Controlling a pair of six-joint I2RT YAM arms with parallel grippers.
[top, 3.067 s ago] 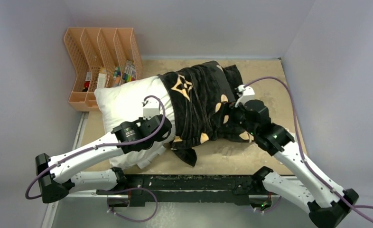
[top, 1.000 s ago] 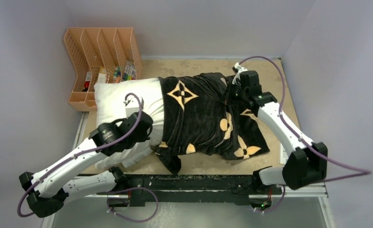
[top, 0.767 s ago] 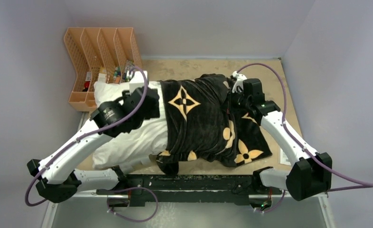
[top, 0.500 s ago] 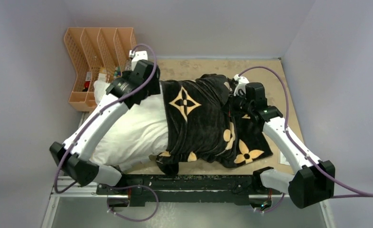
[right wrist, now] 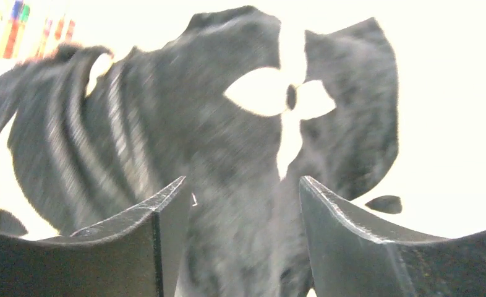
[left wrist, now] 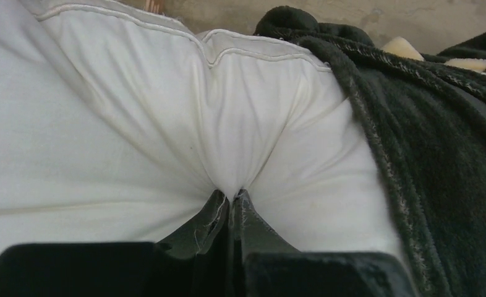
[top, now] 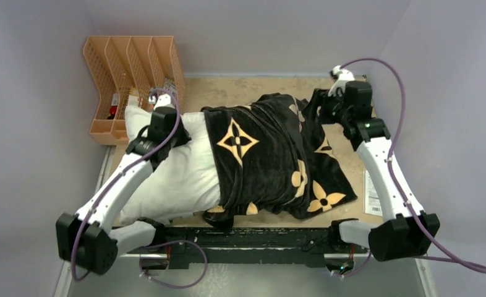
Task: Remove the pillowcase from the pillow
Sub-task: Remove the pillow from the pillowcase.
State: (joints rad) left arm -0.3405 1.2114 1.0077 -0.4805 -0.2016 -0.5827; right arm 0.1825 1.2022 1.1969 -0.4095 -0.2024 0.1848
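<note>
Top view: pillow [top: 179, 167] lies 9–3 o'clock; left fingers [left wrist: 204, 228] pinch its bare end; right fingers [right wrist: 129, 250], spread wide, have pillowcase [top: 265, 154] at 8 o'clock.

An orange mesh file organizer [top: 129, 62] is set at the far left corner of the tan, scuffed counter [top: 240, 86], close to the grey walls. Small colourful items [top: 114, 106] are kept in its slanted compartments; what they are cannot be told. A printed white sheet [top: 371, 197] is laid at the counter's right edge, and a black rail [top: 259, 238] is fixed along the near edge.
</note>
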